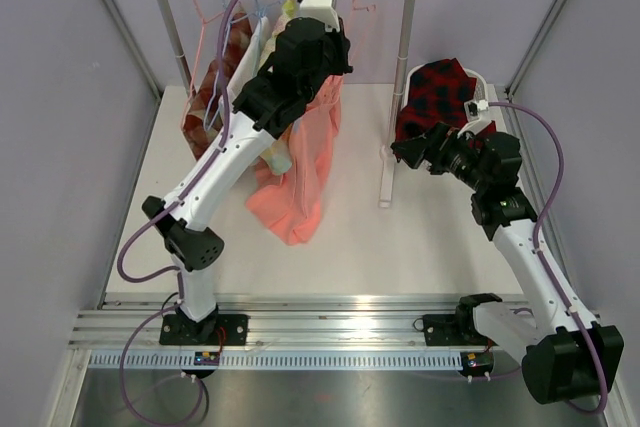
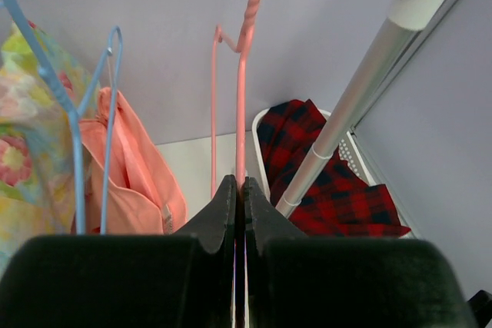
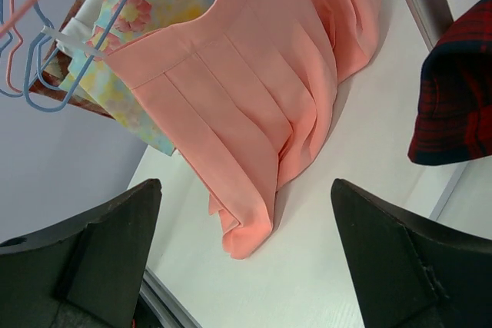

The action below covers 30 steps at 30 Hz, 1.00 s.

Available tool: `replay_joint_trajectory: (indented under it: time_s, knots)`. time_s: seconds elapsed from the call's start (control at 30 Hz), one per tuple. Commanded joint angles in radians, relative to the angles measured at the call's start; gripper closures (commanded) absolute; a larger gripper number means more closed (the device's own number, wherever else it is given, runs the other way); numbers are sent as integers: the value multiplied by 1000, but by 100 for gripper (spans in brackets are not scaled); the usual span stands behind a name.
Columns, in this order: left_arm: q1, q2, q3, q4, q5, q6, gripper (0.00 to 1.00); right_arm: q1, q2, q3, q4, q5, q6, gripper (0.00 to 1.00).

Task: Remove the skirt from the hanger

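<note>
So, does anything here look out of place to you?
Yes, the salmon pleated skirt hangs crooked. Its waistband slants steeply, and its lower end lies crumpled on the white table instead of hanging free.

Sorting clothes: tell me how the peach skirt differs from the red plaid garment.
The peach skirt is plain and pleated; the red plaid garment is checked. The skirt hangs, hem pooling on the table; the plaid garment lies bunched in the white basket. Both are clothing.
</note>
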State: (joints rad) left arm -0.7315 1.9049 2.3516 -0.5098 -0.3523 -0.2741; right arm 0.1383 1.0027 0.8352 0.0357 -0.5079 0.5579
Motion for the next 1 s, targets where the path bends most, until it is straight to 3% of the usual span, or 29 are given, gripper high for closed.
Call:
replay_joint_trajectory:
  time_s: [0.0, 0.23, 0.33, 0.4, 0.43, 0.47, 0.5, 0.73, 0.97]
  knots:
    - [-5, -114, -133, 106, 44, -42, 100, 12, -22, 16, -22, 32, -21, 0]
    - [-5, -142, -164, 31, 65, -47, 96, 20, -35, 30, -61, 32, -19, 0]
    - [-6, -165, -166, 25, 75, -42, 69, 30, -53, 30, -82, 45, -12, 1]
    - [-6, -204, -164, 22, 75, -30, 28, 34, -75, 30, -105, 55, -18, 0]
    - [-6, -236, -166, 13, 70, -21, 14, 35, -88, 34, -123, 54, -23, 1]
    - [-6, -250, -166, 8, 61, -14, 14, 35, -95, 38, -134, 55, -27, 1]
    - [-6, -263, -167, 4, 50, -7, 3, 34, -99, 39, -143, 55, -38, 1]
    - [9, -395, -271, 16, -46, 88, 2, 37, -122, 39, -183, 52, -46, 1]
    - [86, -365, -307, 36, -1, 49, 7, 38, -147, 45, -217, 51, -59, 1]
